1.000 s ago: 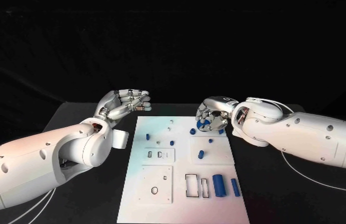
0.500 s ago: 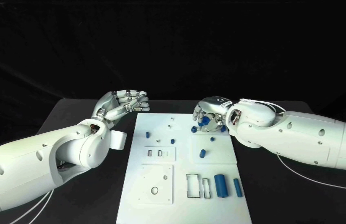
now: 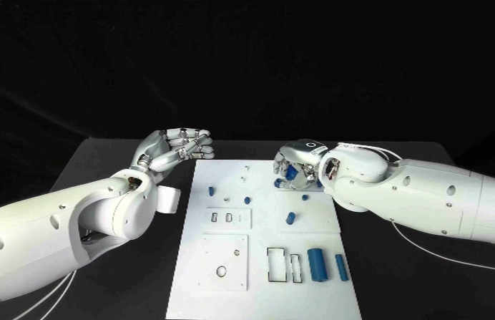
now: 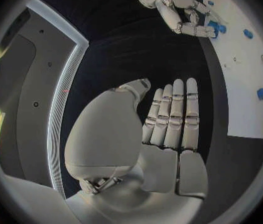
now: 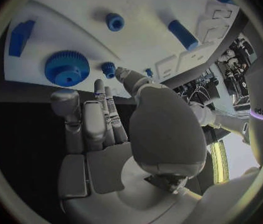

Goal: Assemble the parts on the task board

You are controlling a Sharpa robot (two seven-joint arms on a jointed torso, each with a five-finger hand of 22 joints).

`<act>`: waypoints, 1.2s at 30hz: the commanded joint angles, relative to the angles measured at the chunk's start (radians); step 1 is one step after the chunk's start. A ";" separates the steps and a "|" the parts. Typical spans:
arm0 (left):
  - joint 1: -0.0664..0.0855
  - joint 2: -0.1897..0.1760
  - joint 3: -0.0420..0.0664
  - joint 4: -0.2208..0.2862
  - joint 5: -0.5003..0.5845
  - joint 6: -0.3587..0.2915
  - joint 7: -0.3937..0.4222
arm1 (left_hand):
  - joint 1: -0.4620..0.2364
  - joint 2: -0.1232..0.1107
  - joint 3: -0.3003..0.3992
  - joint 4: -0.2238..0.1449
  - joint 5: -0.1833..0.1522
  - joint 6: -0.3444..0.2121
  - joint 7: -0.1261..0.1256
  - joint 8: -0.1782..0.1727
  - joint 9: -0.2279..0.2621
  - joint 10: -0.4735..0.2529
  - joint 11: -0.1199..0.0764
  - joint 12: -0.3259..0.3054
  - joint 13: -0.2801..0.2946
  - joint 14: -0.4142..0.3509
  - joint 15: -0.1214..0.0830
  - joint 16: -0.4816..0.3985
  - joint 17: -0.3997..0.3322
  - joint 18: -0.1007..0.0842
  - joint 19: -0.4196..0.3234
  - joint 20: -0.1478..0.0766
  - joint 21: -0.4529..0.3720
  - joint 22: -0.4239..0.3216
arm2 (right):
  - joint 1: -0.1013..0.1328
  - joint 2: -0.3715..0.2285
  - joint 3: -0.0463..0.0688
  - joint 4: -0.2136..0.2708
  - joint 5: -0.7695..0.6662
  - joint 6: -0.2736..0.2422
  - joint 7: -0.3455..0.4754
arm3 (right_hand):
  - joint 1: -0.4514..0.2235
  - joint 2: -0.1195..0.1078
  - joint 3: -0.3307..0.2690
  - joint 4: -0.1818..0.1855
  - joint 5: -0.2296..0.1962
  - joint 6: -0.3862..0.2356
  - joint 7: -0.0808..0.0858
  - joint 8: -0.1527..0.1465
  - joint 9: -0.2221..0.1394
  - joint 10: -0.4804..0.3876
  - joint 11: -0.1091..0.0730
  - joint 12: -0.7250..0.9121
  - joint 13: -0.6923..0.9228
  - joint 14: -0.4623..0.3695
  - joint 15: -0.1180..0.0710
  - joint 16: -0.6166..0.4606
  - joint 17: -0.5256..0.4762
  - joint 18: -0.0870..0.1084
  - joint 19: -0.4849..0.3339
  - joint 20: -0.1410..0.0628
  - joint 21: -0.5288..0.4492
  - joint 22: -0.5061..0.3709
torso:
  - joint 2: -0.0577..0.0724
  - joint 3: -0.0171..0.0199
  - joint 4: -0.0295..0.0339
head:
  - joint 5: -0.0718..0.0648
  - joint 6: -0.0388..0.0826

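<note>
Where the task board comes nearest the robot, two blue cylinders lie side by side, flat on its right portion, just beside a pair of dark-outlined rectangular slots; left of these sits a square inset plate with an oval hole. Mid-board: a short blue peg stands upright on the right, and a smaller plate with little slots sits to the left. Farther back, small blue parts dot the board, one near its left edge. At the far right of the board the right hand is lowered over it, fingers curled down among blue pieces; the right wrist view shows its fingertips close by a blue gear and a small blue knob, but whether they pinch anything cannot be told. The left hand hovers off the board's far left corner, above the black table; in the left wrist view its fingers lie straight and together, thumb alongside, holding nothing.
</note>
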 commanded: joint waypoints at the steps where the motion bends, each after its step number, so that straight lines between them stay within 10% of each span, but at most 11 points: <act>1: 0.002 0.001 0.001 0.001 0.005 0.027 -0.001 | -0.010 -0.004 0.008 -0.001 -0.005 -0.006 0.005 -0.006 -0.001 -0.002 0.008 -0.007 0.001 -0.004 0.007 -0.008 0.002 0.009 -0.003 0.002 0.000 -0.001 | -0.003 0.004 0.000 -0.007 -0.019 0.030 -0.009 | 0.013 0.005 0.005 0.008 0.007 0.009 0.001 -0.004 0.002 -0.007 0.001 -0.003 0.001 0.030 0.007 0.012 0.006 -0.012 0.004 0.000 0.014 0.013 | 0.004 -0.0003 0.0022 | -0.003 0.000; 27: 0.003 0.003 0.002 -0.004 0.005 0.022 -0.001 | -0.011 -0.004 0.011 -0.004 -0.005 -0.012 0.007 -0.010 -0.002 -0.006 0.010 -0.017 0.001 -0.006 0.009 -0.012 0.004 0.010 -0.006 0.004 -0.002 -0.003 | -0.013 0.015 0.000 -0.019 -0.026 0.005 0.002 | 0.015 0.016 0.054 0.028 0.023 0.046 -0.017 0.020 0.029 0.037 -0.015 0.002 0.010 0.029 -0.005 0.064 0.044 -0.023 0.024 -0.006 0.081 0.106 | 0.020 -0.0015 0.0073 | -0.010 -0.004; 36: 0.004 0.003 0.002 -0.007 0.005 0.024 -0.007 | -0.011 -0.004 0.012 -0.005 -0.005 -0.014 0.008 -0.011 -0.002 -0.008 0.011 -0.019 0.002 -0.006 0.009 -0.013 0.004 0.010 -0.006 0.004 -0.002 -0.003 | -0.013 0.011 0.000 -0.015 -0.006 -0.121 -0.017 | 0.062 0.074 0.120 0.010 -0.040 0.104 -0.055 0.088 0.099 0.117 -0.051 0.025 0.043 0.034 -0.034 0.101 0.077 -0.030 0.043 -0.029 0.129 0.173 | 0.022 -0.0021 0.0094 | -0.009 0.000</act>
